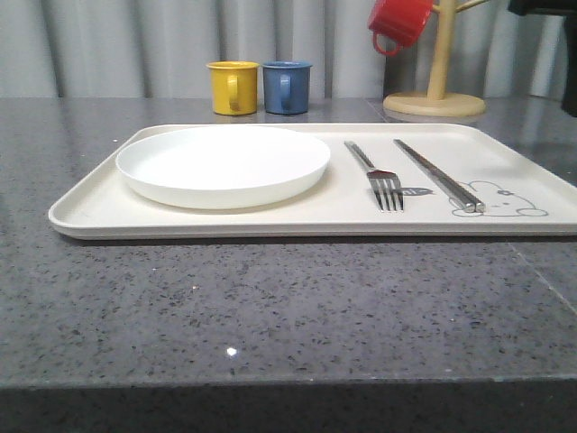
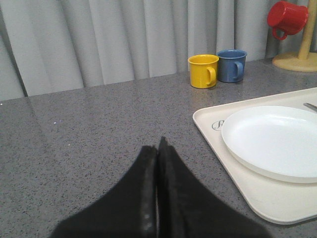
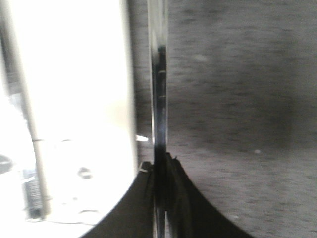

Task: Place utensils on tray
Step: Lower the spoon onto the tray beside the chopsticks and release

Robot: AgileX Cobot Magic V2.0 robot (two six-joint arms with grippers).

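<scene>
The cream tray [image 1: 90,212] lies on the grey counter. On it are the round white plate [image 1: 221,162] at the left, the fork [image 1: 379,176] right of it, and the chopsticks [image 1: 437,176] by the bunny drawing. My left gripper [image 2: 158,148] is shut and empty over bare counter, left of the tray [image 2: 208,121] and plate [image 2: 272,139]. My right gripper [image 3: 159,161] is shut on a slim shiny metal handle, the spoon [image 3: 157,59], seen edge-on. It is over the counter just beside the tray's [image 3: 74,99] bright edge.
A yellow mug [image 1: 233,87] and a blue mug [image 1: 286,87] stand behind the tray. A red mug [image 1: 398,23] hangs on a wooden mug tree [image 1: 437,81] at the back right. A dark part of the right arm [image 1: 541,7] shows at the top right corner.
</scene>
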